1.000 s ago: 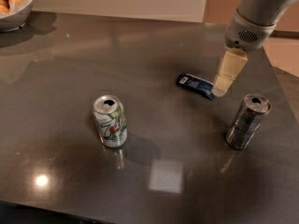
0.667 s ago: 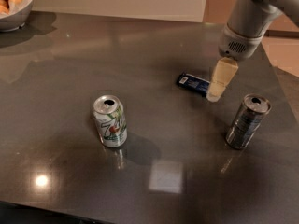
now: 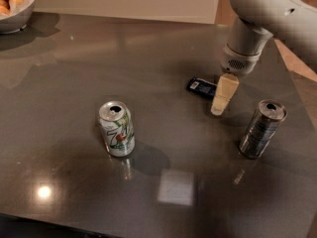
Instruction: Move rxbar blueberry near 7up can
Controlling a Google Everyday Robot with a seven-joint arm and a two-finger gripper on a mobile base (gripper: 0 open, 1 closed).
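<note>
Glossy dark grey table (image 3: 74, 73) mirrors pale lights. Cream, tapered gripper (image 3: 218, 110) hangs low, tip near the surface; whether it is released or clenched cannot be told. Rxbar (image 3: 202, 87), a flat dark-blue rectangle with a pale label patch, lies just beside it, view-left. 7up can (image 3: 117, 129), silvery with a green logo, stands upright well apart, further left and nearer the camera. Dark striped can (image 3: 262, 129) stands near, view-right; fruit bowl (image 3: 15, 21) sits far off
</note>
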